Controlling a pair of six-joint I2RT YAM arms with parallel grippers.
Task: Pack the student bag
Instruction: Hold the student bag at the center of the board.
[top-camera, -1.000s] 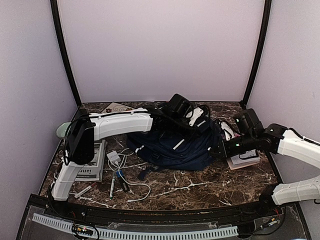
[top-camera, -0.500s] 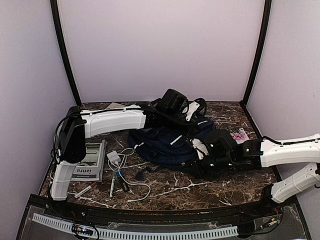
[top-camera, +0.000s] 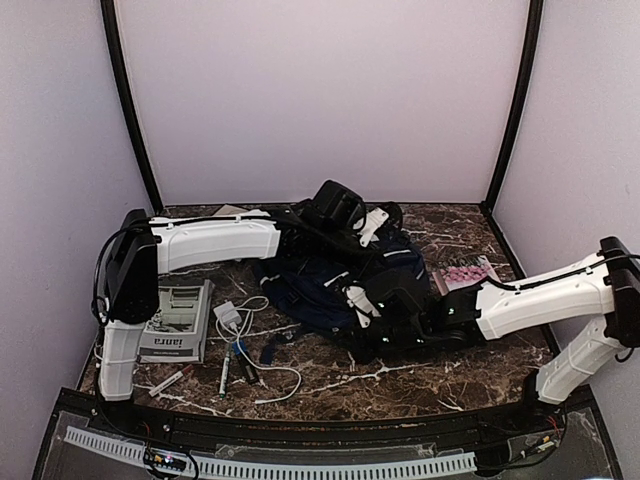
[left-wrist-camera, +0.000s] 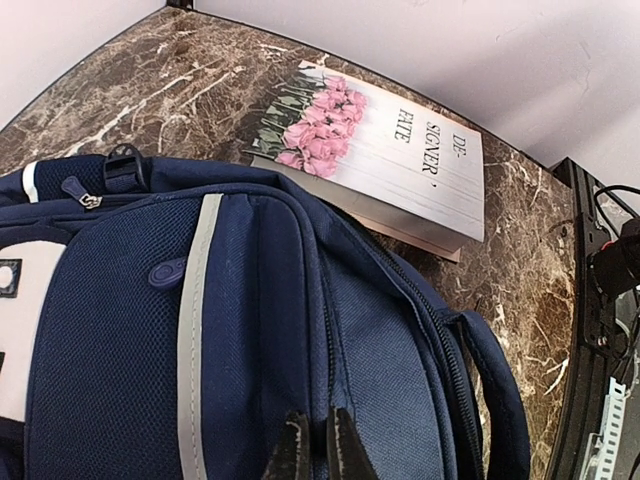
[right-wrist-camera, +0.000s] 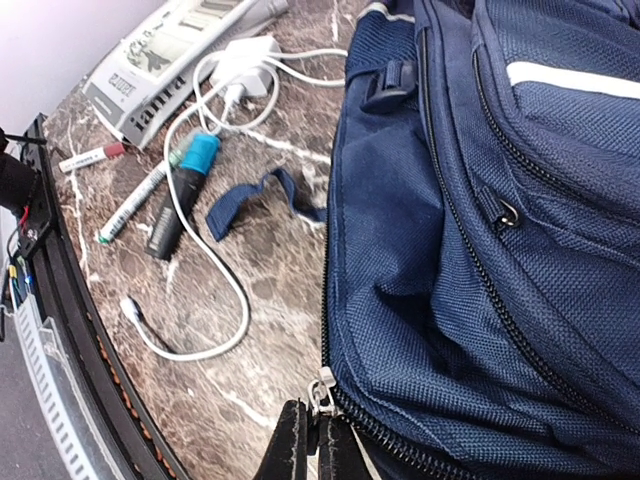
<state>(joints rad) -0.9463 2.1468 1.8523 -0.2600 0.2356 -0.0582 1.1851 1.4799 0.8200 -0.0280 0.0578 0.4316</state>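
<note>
On the brown marble worktop (top-camera: 400, 375), out to the left of both pairs of fingers, loose things lie unpacked: a grey-and-white printed booklet (top-camera: 175, 322), a white charger with its looping cable (right-wrist-camera: 240, 62) and a teal-capped marker pen (right-wrist-camera: 186, 178); the left fingers (left-wrist-camera: 288, 455) are drawn close together on a raised seam of the large navy blue fabric student bag (top-camera: 330, 285) with pale trim stripes, and seem to pinch it near its top; the student bag slumps mid-worktop, under and between the two pairs of fingers; the right fingers (right-wrist-camera: 290, 445) are pressed together on a small silver metal zip pull (right-wrist-camera: 321, 384) at its lower front edge; beyond the left fingers, just past the bag, lies a white book with pink roses on its cover (left-wrist-camera: 390, 150). The step in hand looks like opening a compartment; next, the right fingers probably must draw the pull along the teeth while the left hold the fabric taut, without slipping off so small a tab.
</note>
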